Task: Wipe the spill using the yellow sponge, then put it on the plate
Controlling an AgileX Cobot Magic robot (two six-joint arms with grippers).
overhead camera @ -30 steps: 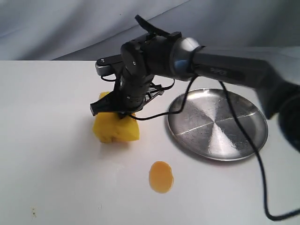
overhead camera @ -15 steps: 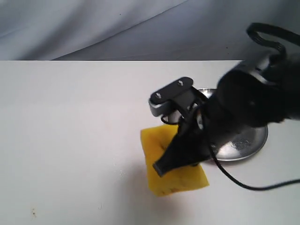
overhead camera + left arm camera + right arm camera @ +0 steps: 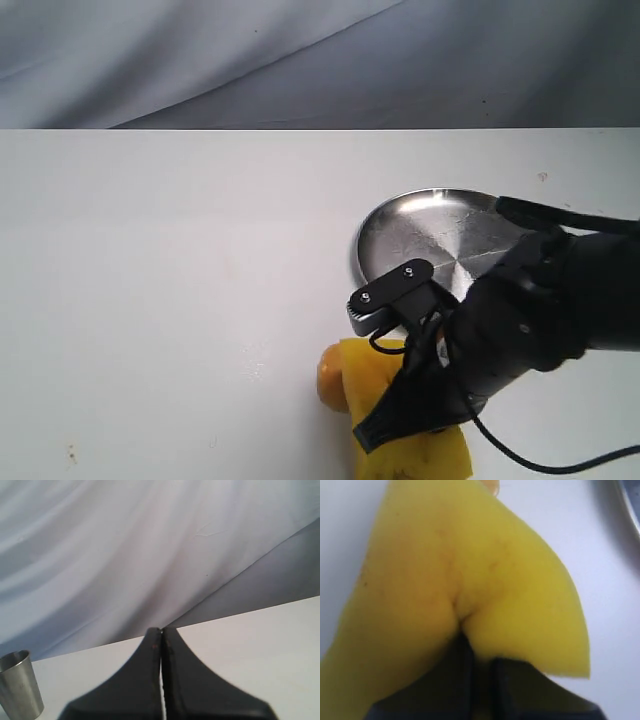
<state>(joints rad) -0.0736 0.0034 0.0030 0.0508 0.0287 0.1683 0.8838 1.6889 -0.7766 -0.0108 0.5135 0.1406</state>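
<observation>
The yellow sponge (image 3: 428, 459) lies pressed on the white table near the front edge, and my right gripper (image 3: 388, 424) is shut on it, pinching a deep crease into the foam (image 3: 470, 575). An orange sliver of the spill (image 3: 327, 372) shows at the sponge's left edge; the sponge covers the rest. Just behind my right arm sits the round steel plate (image 3: 440, 228), with nothing on it. My left gripper (image 3: 161, 631) is shut on nothing, held above the table; it does not appear in the exterior view.
A small steel cup (image 3: 20, 690) stands on the table in the left wrist view. A grey cloth backdrop (image 3: 300, 50) hangs behind the table. The right arm's black cable (image 3: 540, 465) trails along the front right.
My right gripper has carried the sponge from the back left to the table's front, down onto the spill. The puddle, fully visible a second ago, is now mostly covered.
</observation>
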